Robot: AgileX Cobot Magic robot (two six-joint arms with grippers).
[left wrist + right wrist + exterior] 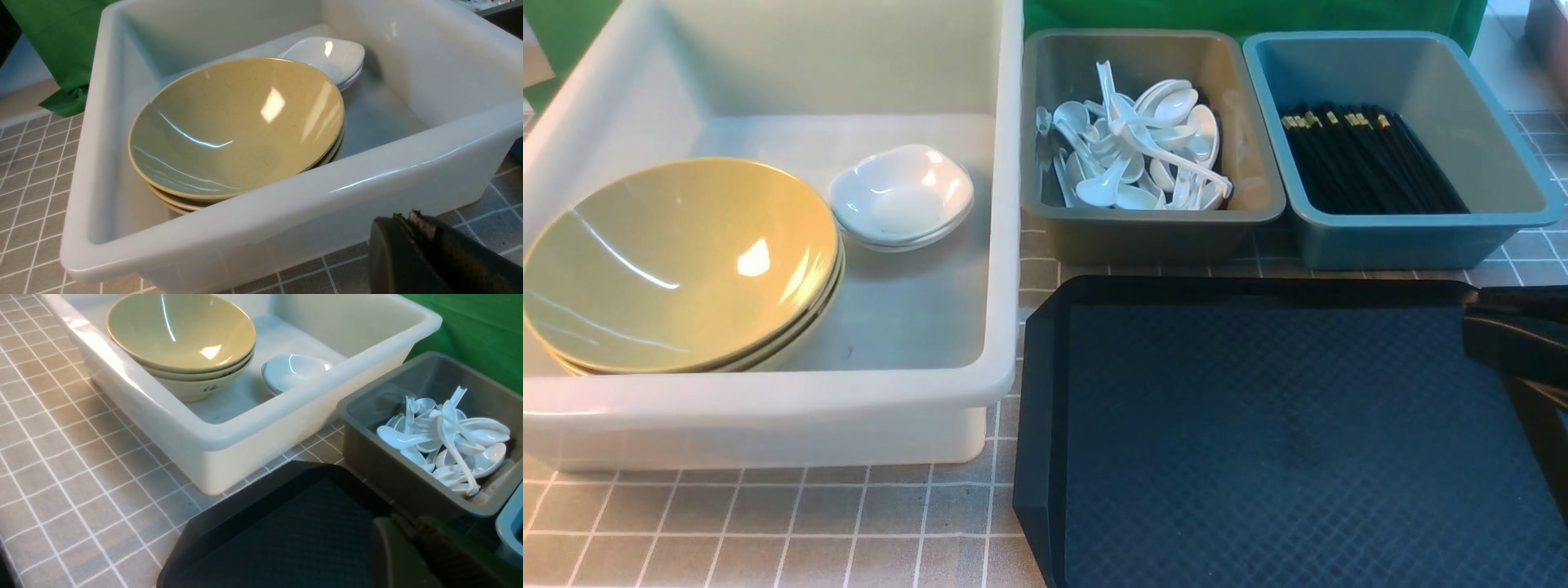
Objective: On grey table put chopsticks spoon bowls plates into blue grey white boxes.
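Three stacked yellow-green bowls (678,261) (237,126) (179,330) sit in the large white box (768,400) (286,208) (245,433), beside a small stack of white plates (903,192) (327,55) (292,371). Several white spoons (1143,155) (445,437) lie heaped in the grey box (1160,233) (380,465). Black chopsticks (1364,163) fill the blue box (1405,241) (508,531). My left gripper (404,216) hovers shut and empty outside the white box's near wall. My right gripper (1468,322) (402,522) is over the black tray's far right corner, jaws together, holding nothing.
The black tray (1274,433) (286,531) lies bare in front of the grey and blue boxes. A grey checked cloth (768,523) covers the table. Green backdrop (1241,12) hangs behind the boxes.
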